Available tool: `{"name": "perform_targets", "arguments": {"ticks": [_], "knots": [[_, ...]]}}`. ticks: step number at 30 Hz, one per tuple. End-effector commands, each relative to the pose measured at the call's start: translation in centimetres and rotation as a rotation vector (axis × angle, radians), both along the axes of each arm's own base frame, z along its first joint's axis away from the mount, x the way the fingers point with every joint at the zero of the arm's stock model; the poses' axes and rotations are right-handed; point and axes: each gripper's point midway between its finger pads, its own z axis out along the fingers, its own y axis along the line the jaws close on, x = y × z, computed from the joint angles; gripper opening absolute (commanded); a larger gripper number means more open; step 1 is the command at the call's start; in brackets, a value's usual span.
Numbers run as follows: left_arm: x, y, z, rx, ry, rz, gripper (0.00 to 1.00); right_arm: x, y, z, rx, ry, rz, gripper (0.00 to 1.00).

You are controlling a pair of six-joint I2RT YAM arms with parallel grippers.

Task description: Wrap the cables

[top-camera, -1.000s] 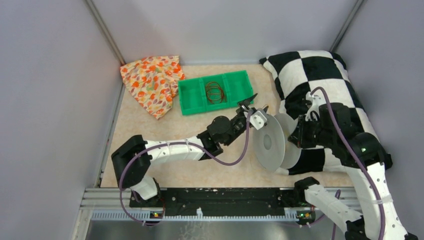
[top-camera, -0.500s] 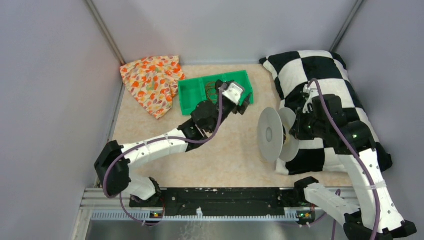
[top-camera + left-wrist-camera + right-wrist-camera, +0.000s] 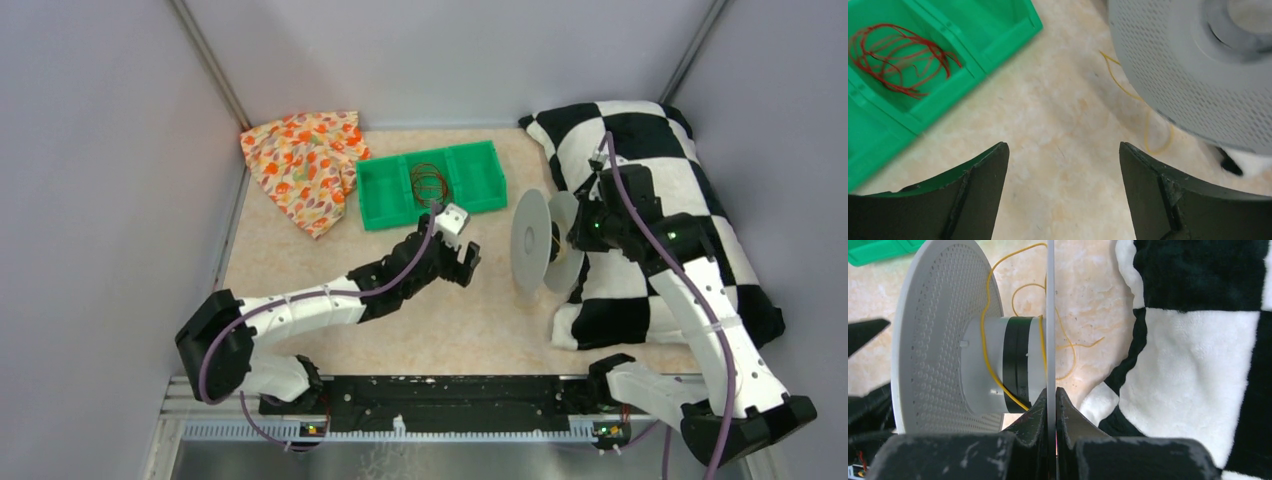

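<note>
Two arms share the counter in the overhead view. Your right gripper holds the spool upright, right of centre, with its flanges facing the left and right edges. Your left gripper hangs just left of it, jaws wide and empty. A green tray sits midway along the far edge, with a coil of red wire in its middle compartment. A floral cloth fills the far left corner, and a checkered pillow runs along the right edge under your right arm.

Left wrist: the fingers are spread wide over bare counter with nothing between them. The cable trails loose on the counter beneath the spool's perforated flange.

Right wrist: the jaws are pinched onto the rim of the flange nearer the pillow. The yellow cable crosses the hub in what looks like one slack turn. The rest lies in open loops on the counter beside the pillow.

By this evidence the wrap has barely begun. A strand is on the hub, most of the cable is left to wind, and the red wire is untouched in the tray. The pillow's edge lies close to the loose loops and could snag them as you wind. The tray stands close to the spool.
</note>
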Motion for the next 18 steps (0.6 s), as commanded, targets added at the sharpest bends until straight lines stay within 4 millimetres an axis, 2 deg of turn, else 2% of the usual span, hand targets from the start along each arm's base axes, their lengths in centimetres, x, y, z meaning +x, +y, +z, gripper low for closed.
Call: {"name": "perform_targets", "arguments": {"ticks": [1, 7, 13, 18], "knots": [[-3.6, -0.4, 0.2, -0.104, 0.061, -0.049, 0.88, 2.8, 1.1, 1.3, 0.045, -0.103, -0.007, 0.0], [-5.9, -0.6, -2.9, -0.071, 0.108, -0.127, 0.98, 3.7, 1.6, -0.3, 0.066, -0.072, -0.006, 0.0], [-8.5, -1.7, -4.6, -0.065, 0.019, -0.267, 0.99, 4.1, 1.5, -1.2, 0.071, -0.055, -0.019, 0.0], [-9.0, -3.3, -6.3, -0.046, -0.003, -0.291, 0.98, 4.6, 1.5, -1.1, 0.081, -0.058, -0.025, 0.0]]}}
